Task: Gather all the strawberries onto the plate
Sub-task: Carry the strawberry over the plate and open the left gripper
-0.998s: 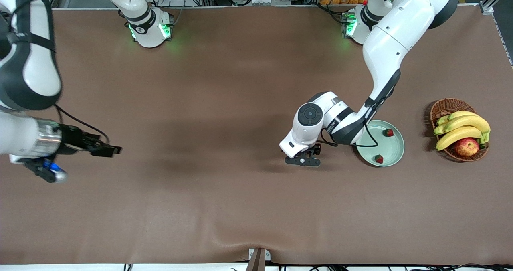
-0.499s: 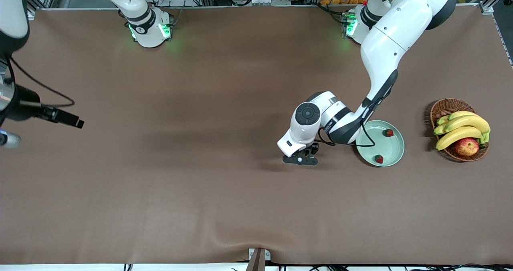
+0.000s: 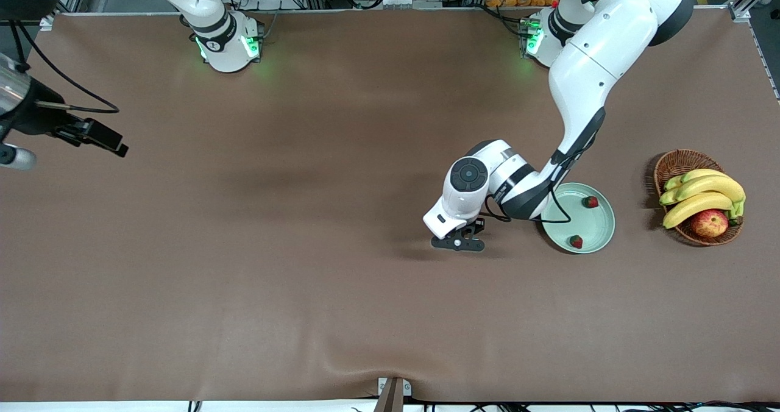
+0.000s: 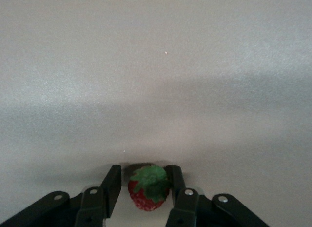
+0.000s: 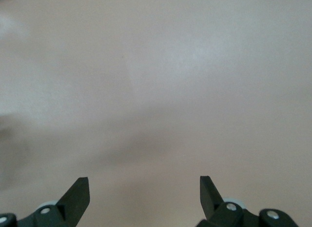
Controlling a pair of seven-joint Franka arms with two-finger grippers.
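Note:
One strawberry (image 4: 147,195), red with a green leafy cap, lies on the brown table between the fingers of my left gripper (image 4: 145,173). The jaws stand narrow around it: one finger touches the cap and a sliver of gap shows at the other. In the front view that berry is hidden under the left gripper (image 3: 458,243), which is down at the table beside the plate (image 3: 588,222). Two more strawberries (image 3: 590,202) (image 3: 576,241) lie in the pale green plate. My right gripper (image 3: 113,144) hangs open over the right arm's end of the table, nothing between its fingers (image 5: 78,193).
A wicker basket (image 3: 676,162) with bananas (image 3: 701,195) and an apple (image 3: 710,223) stands beside the plate at the left arm's end. A cable from the left wrist loops over the plate's rim. A table clamp (image 3: 393,390) sits at the front edge.
The left gripper's jaws have narrowed around the strawberry while the hand stayed almost still. The right arm has drawn back toward its end of the table and toward the bases.

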